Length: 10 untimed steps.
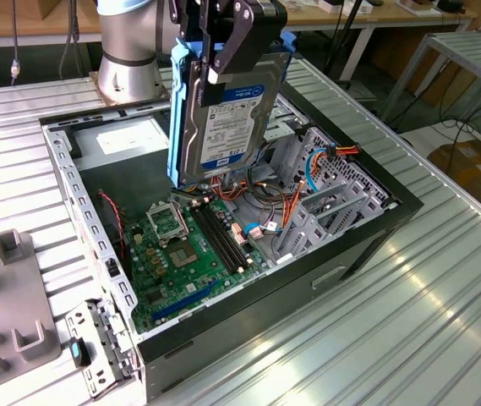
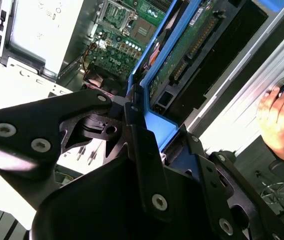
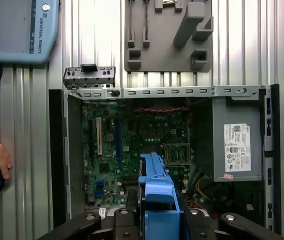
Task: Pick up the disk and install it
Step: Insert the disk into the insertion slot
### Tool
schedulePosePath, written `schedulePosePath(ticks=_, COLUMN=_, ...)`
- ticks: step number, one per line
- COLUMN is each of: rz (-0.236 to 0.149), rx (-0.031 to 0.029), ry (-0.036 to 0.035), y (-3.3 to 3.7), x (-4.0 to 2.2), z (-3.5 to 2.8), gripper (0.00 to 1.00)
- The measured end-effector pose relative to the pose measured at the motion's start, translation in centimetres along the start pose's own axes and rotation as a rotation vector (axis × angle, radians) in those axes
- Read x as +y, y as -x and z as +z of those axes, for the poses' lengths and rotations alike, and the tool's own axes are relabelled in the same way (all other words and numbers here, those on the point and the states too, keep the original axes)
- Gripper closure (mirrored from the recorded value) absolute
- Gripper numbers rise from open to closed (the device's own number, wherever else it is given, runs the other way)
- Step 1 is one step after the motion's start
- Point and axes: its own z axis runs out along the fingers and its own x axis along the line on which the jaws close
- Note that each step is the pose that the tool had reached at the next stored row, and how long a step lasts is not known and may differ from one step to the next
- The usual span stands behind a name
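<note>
The disk (image 1: 232, 114), a dark flat drive with a white label and blue side rails, hangs upright in the air above the open computer case (image 1: 367, 241). My gripper (image 1: 227, 46) is shut on its upper end, black fingers (image 1: 244, 38) clamping both faces. In the first wrist view the disk's blue rail (image 3: 156, 187) points down toward the motherboard (image 3: 127, 145). In the second wrist view the disk (image 2: 181, 55) runs away from my gripper over the green board. The drive cage (image 1: 325, 186) sits at the case's side toward the exterior view's right.
A grey power-supply box (image 3: 236, 145) with a white sticker fills one corner of the case. A grey fixture block (image 1: 8, 313) and a metal bracket (image 1: 96, 347) lie on the ribbed table at the exterior view's left. A person's hand (image 2: 276, 117) rests beside the case.
</note>
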Motion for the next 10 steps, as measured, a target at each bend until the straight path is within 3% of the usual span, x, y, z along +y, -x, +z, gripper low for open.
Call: schedulePosePath(ticks=10, rz=0.0, rx=0.0, ry=0.0, y=0.01, x=-1.11, z=0.0, gripper=0.63)
